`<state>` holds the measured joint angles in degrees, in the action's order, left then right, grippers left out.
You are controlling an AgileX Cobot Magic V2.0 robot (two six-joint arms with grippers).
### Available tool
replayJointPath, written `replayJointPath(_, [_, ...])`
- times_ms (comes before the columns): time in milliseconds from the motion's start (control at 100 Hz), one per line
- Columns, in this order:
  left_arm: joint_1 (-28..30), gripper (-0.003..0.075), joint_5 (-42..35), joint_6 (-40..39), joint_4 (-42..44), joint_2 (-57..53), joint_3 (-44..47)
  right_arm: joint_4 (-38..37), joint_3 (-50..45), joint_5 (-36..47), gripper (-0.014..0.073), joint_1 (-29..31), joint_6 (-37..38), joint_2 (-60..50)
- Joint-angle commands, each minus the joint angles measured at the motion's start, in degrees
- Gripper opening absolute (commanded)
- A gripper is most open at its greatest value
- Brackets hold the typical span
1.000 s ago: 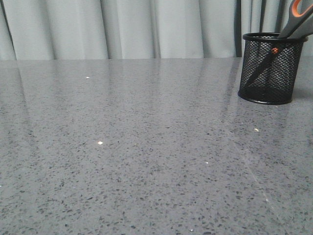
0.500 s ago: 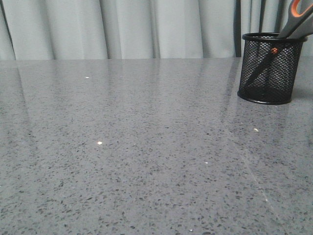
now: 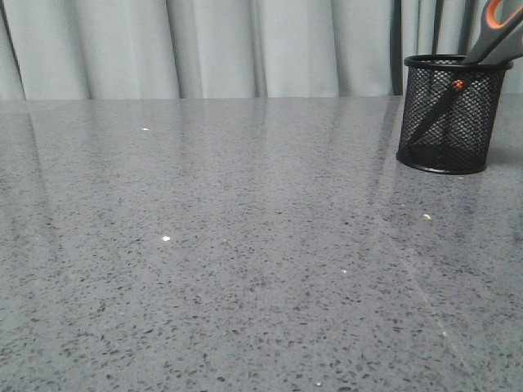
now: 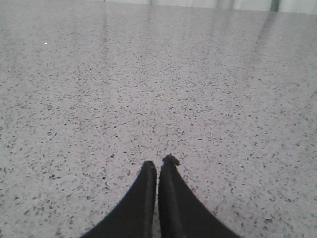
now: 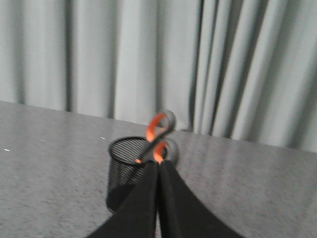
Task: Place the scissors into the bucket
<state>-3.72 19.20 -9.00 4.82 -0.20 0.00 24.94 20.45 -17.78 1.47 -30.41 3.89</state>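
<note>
Orange-lined scissors [image 3: 493, 37] stand tilted inside black mesh bucket [image 3: 450, 114], handles sticking above rim, far right on speckled grey table [image 3: 245, 245]. Left gripper [image 4: 157, 168] clenched, empty. Right gripper [image 5: 158, 166] clenched, empty. Curtain [image 3: 204, 45] behind.

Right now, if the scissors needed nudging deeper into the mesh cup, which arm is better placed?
Right. Its shut gripper faces the mesh cup and scissors; the left gripper, also shut, sees only bare table.
</note>
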Motion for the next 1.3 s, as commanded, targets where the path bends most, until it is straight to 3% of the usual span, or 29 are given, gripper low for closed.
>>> replayJointPath(0, [0.0, -0.0019, -2.5, -0.5, -0.6, -1.5, 2.3, -13.0, -2.9, 9.1, -0.0045, 1.1, 12.1, 0.5])
replayJointPath(130, [0.0, -0.0019, -2.5, -0.5, -0.6, -1.5, 2.3, -29.7, -10.4, 13.7, -0.0045, 3.3, 37.2, 0.3])
replayJointPath(220, [0.0, -0.0019, -2.5, -0.5, -0.6, -1.5, 2.3, -33.5, -15.3, 17.4, -0.0045, 4.3, 46.5, -0.2])
replayJointPath(380, [0.0, -0.0019, -2.5, -0.5, -0.6, -1.5, 2.3, -33.6, -21.8, 18.3, -0.0045, 4.4, 46.8, -3.8])
replayJointPath(420, [0.0, -0.0019, -2.5, -0.5, -0.6, -1.5, 2.3, -34.2, -21.5, 13.1, -0.0045, 4.4, 46.8, -5.4])
replayJointPath(650, [0.0, -0.0019, -2.6, -0.5, -0.6, -1.5, 2.3, -35.1, -21.5, 0.9, -0.0045, 4.4, 46.5, -5.8])
replayJointPath(1290, [0.0, -0.0019, -2.6, -0.5, -0.6, -1.5, 2.3, -35.1, -21.5, 1.3, -0.0045, 4.4, 45.5, -5.8])
